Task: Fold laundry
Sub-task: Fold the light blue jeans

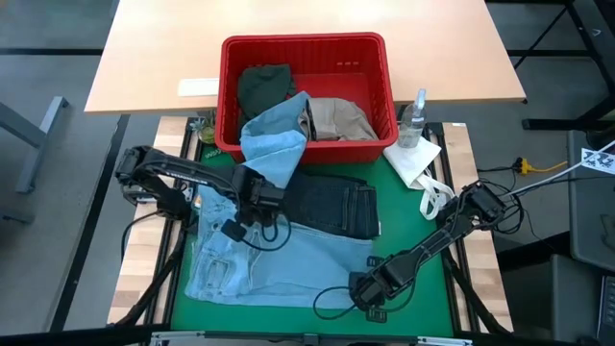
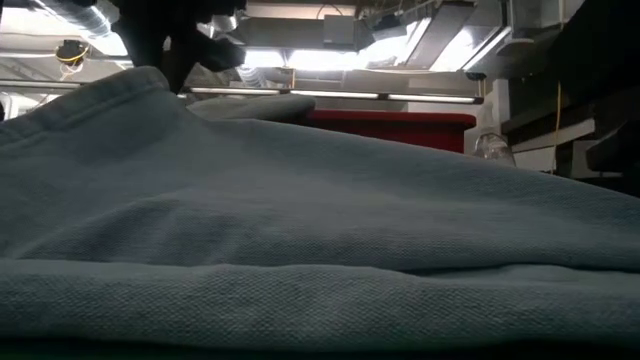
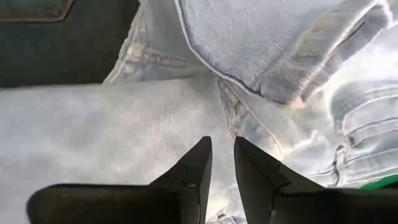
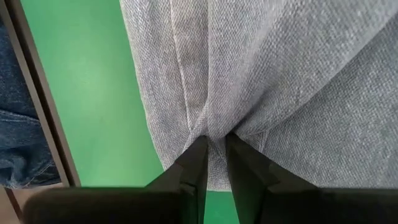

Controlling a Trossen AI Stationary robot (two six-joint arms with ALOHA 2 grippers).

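Low view: light blue denim (image 2: 320, 230) fills nearly whole frame, hides desk; red basket (image 2: 400, 128) only a strip behind. Dark olive piece (image 1: 263, 86) and beige khaki piece (image 1: 338, 119) partly buried in basket, shape unclear.

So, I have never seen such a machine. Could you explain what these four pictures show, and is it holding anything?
Two dark robot arms work at a table. One camera looks down from above, one sits at table height, and one rides on each wrist. Light blue denim lies spread on the green mat, with dark navy jeans behind it and a red basket of clothes further back. The right gripper is pinching a fold of the denim. The left gripper hovers over the denim, slightly open, holding nothing.
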